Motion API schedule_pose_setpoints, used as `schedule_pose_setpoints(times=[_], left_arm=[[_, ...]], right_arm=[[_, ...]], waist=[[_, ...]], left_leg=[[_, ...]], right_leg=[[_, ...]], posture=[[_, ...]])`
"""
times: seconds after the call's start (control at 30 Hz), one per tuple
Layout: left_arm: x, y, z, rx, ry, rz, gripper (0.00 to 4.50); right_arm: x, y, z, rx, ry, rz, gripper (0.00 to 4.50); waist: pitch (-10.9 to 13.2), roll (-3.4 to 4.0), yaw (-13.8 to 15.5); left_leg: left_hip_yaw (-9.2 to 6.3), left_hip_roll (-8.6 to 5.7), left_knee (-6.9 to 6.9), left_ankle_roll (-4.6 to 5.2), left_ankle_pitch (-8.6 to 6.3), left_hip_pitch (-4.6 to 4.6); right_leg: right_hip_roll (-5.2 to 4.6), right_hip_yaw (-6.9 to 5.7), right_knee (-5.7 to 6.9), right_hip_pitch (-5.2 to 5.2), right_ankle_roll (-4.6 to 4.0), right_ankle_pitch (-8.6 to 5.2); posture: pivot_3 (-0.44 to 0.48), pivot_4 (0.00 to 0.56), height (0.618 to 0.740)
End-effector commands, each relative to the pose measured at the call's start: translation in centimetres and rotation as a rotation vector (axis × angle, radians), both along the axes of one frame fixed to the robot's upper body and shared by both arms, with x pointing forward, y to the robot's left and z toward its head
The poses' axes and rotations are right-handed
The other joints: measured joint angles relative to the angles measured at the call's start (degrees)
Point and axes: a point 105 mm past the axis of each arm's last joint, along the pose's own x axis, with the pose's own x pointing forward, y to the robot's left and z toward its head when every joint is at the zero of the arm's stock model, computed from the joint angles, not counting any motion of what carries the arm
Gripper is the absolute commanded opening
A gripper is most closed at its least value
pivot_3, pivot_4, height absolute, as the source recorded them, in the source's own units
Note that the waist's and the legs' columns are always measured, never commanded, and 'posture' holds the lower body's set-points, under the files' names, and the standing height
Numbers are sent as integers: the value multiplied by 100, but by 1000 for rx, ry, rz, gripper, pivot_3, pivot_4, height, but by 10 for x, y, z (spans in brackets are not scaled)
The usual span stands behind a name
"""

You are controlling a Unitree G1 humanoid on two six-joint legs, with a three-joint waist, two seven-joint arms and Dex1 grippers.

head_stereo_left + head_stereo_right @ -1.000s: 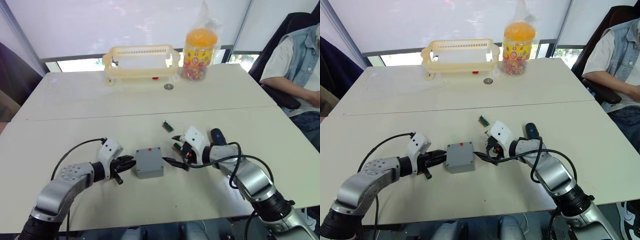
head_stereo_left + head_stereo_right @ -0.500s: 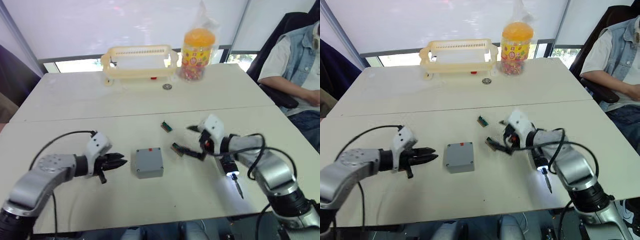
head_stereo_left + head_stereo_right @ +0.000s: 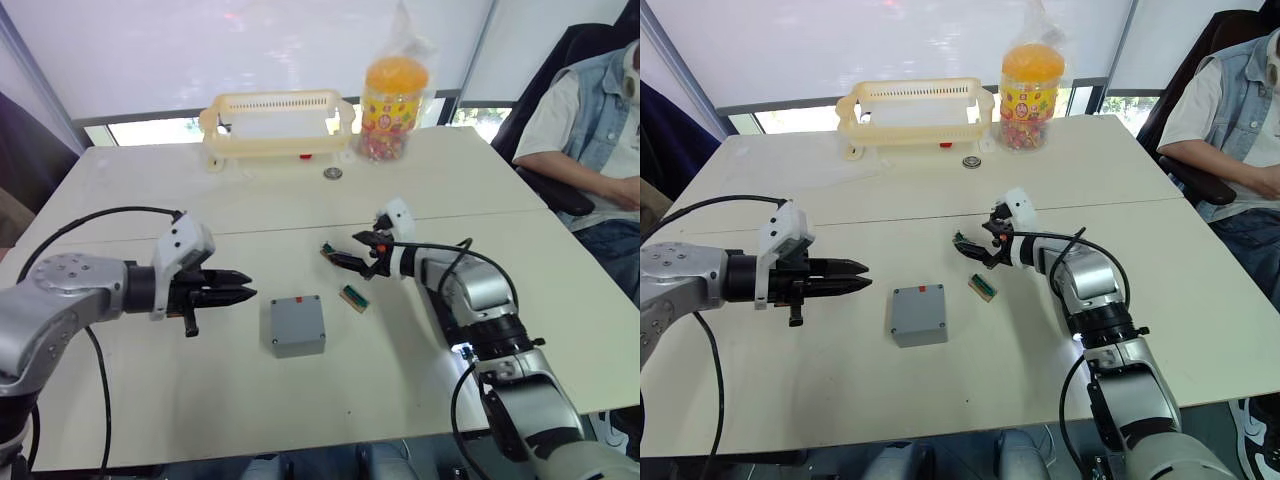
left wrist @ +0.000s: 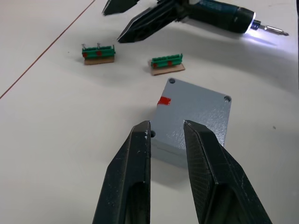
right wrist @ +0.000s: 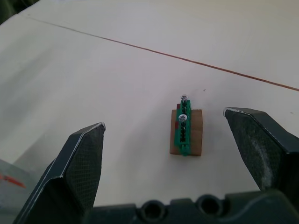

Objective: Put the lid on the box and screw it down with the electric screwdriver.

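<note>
Box (image 3: 298,325) grey, square, speckled plastic, lid on; screwdriver (image 4: 224,18) black cylinder.

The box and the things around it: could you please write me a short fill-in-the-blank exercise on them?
1. The box bears a small ___ mark at one edge of its top.
2. ___ green blocks lie on the table beyond the box.
3. The right gripper hangs over one green block with its fingers wide ___.

Missing words: red; two; open.
</note>
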Motion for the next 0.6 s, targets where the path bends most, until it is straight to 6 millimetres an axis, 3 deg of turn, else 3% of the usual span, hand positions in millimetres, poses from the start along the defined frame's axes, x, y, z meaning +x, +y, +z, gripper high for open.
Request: schedule_pose_setpoints(times=[0.03, 0.17, 0.53, 0.6], left_arm=[[-2, 0, 8, -11, -41, 21, 1073], [-1, -1, 6, -24, -37, 37, 1073], [3, -3, -4, -36, -33, 62, 1073], [3, -3, -6, -34, -32, 63, 1073]], right_arm=[[9, 9, 11, 1, -78, 3, 4452], [14, 15, 4, -17, -98, 5, 3122], [21, 24, -3, -21, -120, -16, 3122], [22, 23, -3, -21, -121, -23, 2561]], waist=[[0, 0, -2], [0, 0, 2], [0, 0, -11], [0, 0, -22]], left_leg=[[-1, 0, 0, -1, 1, 0], [-1, 0, 0, -7, 4, 0], [-3, -1, 0, -17, 10, 0], [-3, -1, -2, -21, 12, 0]], right_leg=[[0, 0, 0, 0, 0, 0], [0, 0, 1, 0, 0, 0], [0, 0, 4, -1, -1, 0], [0, 0, 4, -2, 0, 0]], posture=[[0, 150, 740], [0, 150, 740], [0, 150, 740], [0, 150, 740]])
